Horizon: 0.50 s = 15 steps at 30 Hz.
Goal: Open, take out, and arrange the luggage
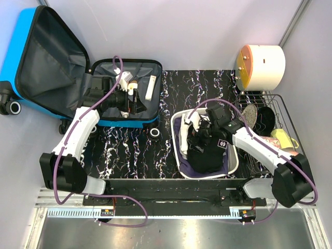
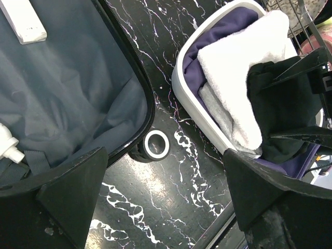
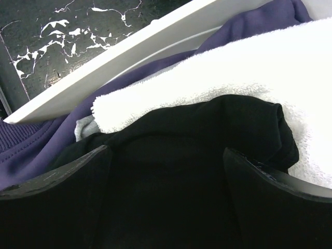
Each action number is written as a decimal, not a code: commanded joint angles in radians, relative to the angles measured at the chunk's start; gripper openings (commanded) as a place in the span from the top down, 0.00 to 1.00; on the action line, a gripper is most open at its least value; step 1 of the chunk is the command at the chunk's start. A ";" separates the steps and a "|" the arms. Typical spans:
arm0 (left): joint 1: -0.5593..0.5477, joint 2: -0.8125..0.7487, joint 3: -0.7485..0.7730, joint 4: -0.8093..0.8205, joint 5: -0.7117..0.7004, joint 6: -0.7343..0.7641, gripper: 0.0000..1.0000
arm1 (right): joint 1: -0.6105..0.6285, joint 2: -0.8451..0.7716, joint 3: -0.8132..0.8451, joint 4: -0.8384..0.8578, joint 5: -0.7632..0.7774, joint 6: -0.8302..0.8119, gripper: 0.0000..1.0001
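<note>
Black table top with white veins fills the middle of the room, and pale walls close it in behind. On the left lies the luggage, already open. Its lid stands up and leans outward, and its lower half lies flat on the table with the grey lining showing. Inside the lower half I see a white bottle and a white flat block.

The left gripper hovers above this lower half, near its right edge. Its fingers are spread wide and nothing is between them.

At the right corner of the luggage is one of its own wheels, black with a white ring. Further right of the luggage stands a white basin with a purple garment, a white towel and a black garment in it. The right gripper is low over the black garment, with its fingers wide apart on both sides of the cloth and not closed on it. Far right of the luggage is a wire rack.

I think the luggage will handle as a stiff and bulky thing. The shell is hard and smooth, so it is probably slippery on its flat faces, and it is too wide to clasp. It should not be very heavy, because little lies in it. The best hold seems to be the rim of the lower half or the edge of the lid, where the wall is thin enough for the jaws. The lining is soft and would only stretch.
</note>
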 commanded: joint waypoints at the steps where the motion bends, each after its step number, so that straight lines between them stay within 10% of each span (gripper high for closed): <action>1: 0.004 0.022 0.073 0.028 -0.007 0.040 0.01 | -0.009 -0.022 0.099 -0.110 0.089 0.074 0.00; 15: 0.007 0.137 0.300 0.049 -0.033 0.134 0.01 | -0.344 0.293 0.766 -0.078 0.161 0.222 0.01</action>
